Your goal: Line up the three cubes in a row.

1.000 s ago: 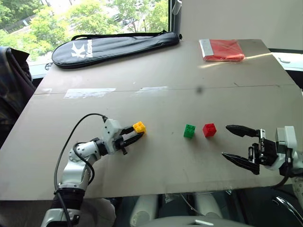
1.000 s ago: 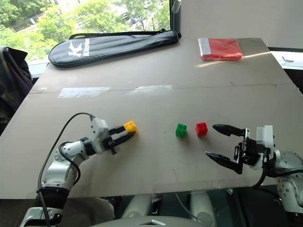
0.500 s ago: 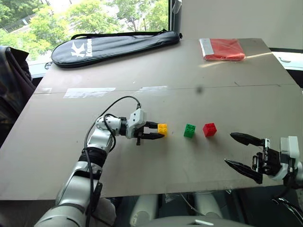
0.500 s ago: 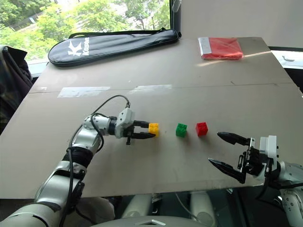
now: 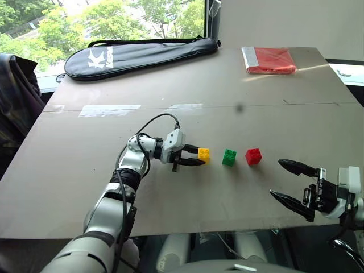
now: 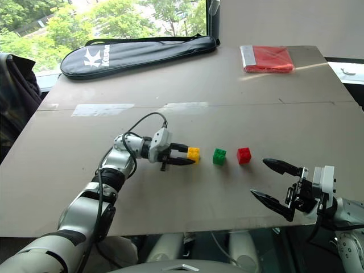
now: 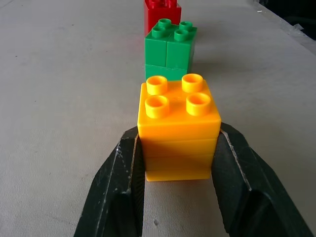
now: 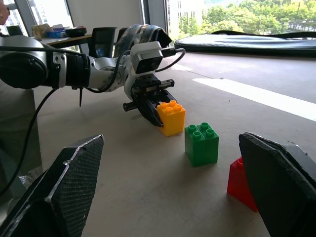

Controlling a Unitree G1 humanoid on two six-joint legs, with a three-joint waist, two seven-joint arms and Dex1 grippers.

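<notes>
Where green cube point(image 7: 170, 48) blocks it, red cube point(image 7: 162, 13) half-hidden.

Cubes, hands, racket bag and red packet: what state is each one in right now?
yellow cube: upright, clamped in left hand
green cube: upright, free
red cube: upright, free
left hand: shut on yellow cube
right hand: open, empty
racket bag: zipped, flat
red packet: flat

You can read a white "K" logo and the brand "Kason" on the long black racket bag point(image 5: 139, 53), well beyond the left pincer point(image 5: 195, 157).
</notes>
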